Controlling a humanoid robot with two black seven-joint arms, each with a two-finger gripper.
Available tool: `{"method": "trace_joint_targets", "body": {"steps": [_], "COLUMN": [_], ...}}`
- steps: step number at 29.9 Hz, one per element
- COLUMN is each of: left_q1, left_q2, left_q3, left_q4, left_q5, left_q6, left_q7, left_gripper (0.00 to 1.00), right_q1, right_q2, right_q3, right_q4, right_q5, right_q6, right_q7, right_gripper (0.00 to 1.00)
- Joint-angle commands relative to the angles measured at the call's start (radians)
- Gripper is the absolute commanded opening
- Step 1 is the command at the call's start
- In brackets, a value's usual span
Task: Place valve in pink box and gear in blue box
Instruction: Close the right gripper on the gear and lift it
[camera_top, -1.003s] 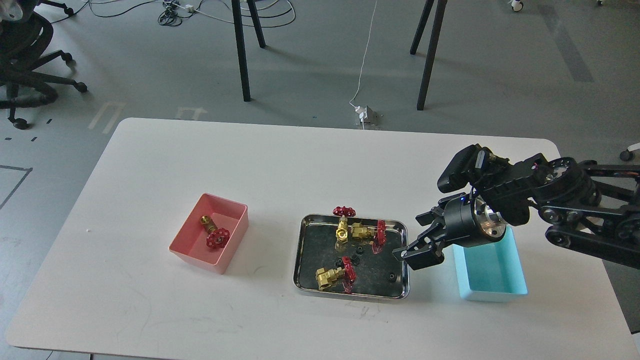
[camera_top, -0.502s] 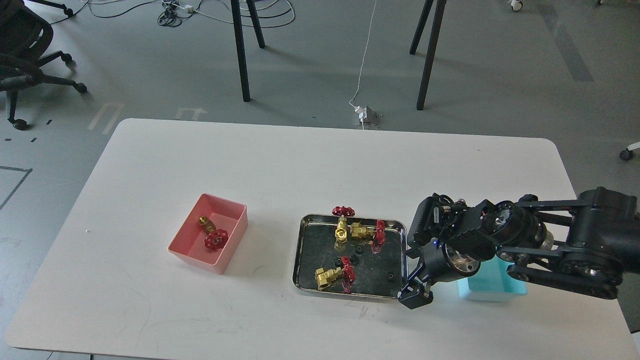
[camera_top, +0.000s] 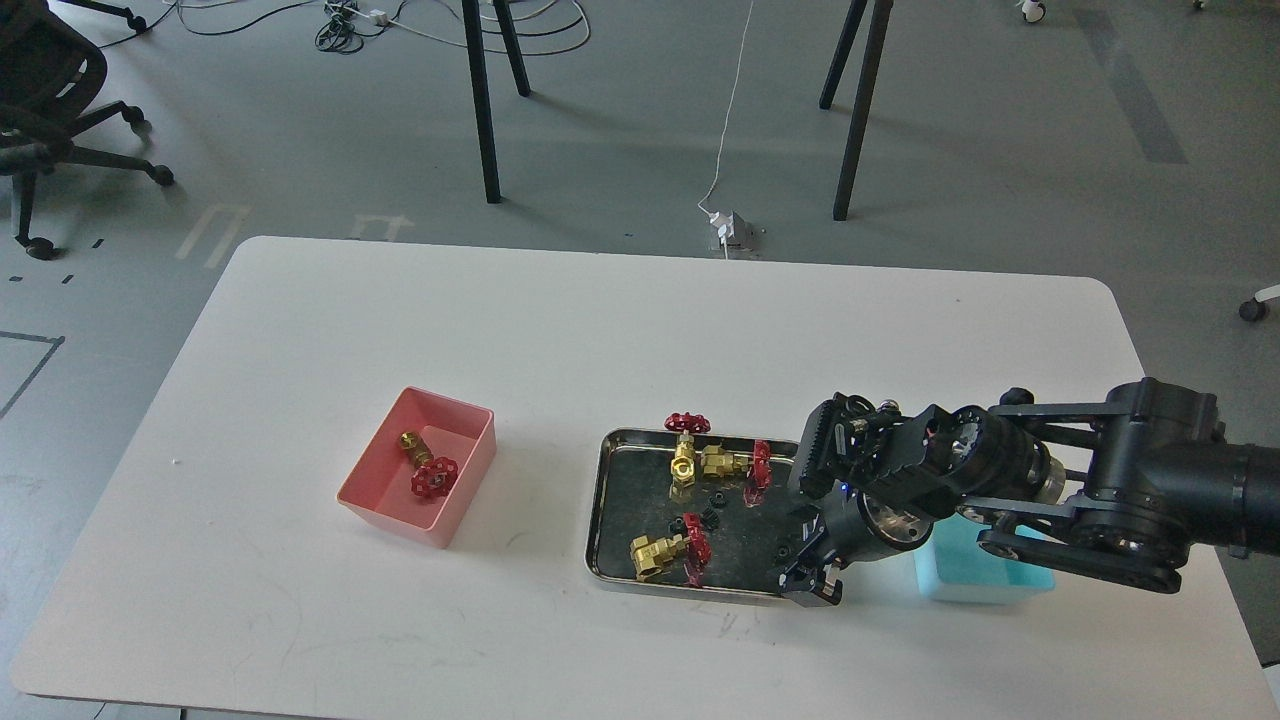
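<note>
Valves lie in two places: one valve (camera_top: 428, 466) rests inside the pink box (camera_top: 372, 492) on the left of the white table (camera_top: 560, 330), and three more sit in the steel tray (camera_top: 596, 520) at the middle, one (camera_top: 685, 450) upright at its far edge, one (camera_top: 735, 466) lying beside it, one (camera_top: 668, 550) near the front. Among them we see small black gears: a pair (camera_top: 700, 520) close together at the tray's centre and a single gear (camera_top: 783, 551) toward its right side. Our right gripper (camera_top: 812, 578) points down over the tray's front right corner, just beside that single gear; its fingers look dark and bunched, so we cannot tell how the jaws stand. Behind our right arm the blue box (camera_top: 985, 578) is partly hidden. Our left gripper is out of view.
</note>
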Motion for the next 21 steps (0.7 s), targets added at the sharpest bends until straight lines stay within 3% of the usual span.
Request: {"method": "trace_joint_targets", "body": {"steps": [1, 21], "left_q1": [0.000, -0.014], "left_q2": [0.008, 0.021], "left_q3": [-0.003, -0.018], "left_q4": [0.001, 0.003], "left_q5": [0.000, 0.000], "left_q6": [0.000, -0.005], "left_q7": [-0.001, -0.001], "left_gripper": [0.99, 0.99], "right_q1": [-0.004, -0.026], "right_q2": [0.023, 0.046], "right_q3": [0.005, -0.003], "right_q4": [-0.035, -0.077], "right_q5": [0.000, 0.000], "right_q6": [0.000, 0.000], "right_q7": [0.000, -0.002], "right_gripper": [0.70, 0.63]}}
